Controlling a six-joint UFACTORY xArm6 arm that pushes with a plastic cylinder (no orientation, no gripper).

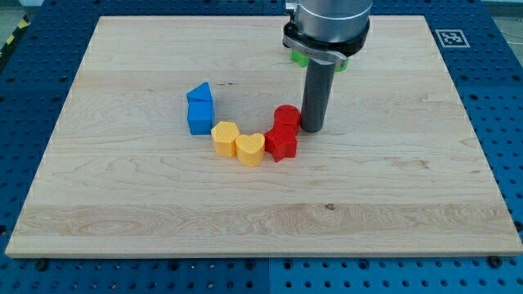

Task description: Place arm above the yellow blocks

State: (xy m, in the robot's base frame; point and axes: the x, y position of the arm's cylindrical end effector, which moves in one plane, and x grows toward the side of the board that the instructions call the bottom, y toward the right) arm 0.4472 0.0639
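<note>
Two yellow blocks lie near the board's middle: a yellow hexagon-like block (224, 137) and a yellow heart-shaped block (250, 149), touching each other. My tip (314, 128) rests on the board to the right of them, just right of a red cylinder (287, 117). A red star-like block (281, 144) lies below the cylinder and touches the yellow heart's right side. The tip is apart from both yellow blocks, with the red blocks between.
A blue triangular block (199, 92) and a blue cube (200, 118) sit to the left of the yellow blocks. Green blocks (299, 57) peek out behind the arm's body. The wooden board (122, 196) lies on a blue perforated table.
</note>
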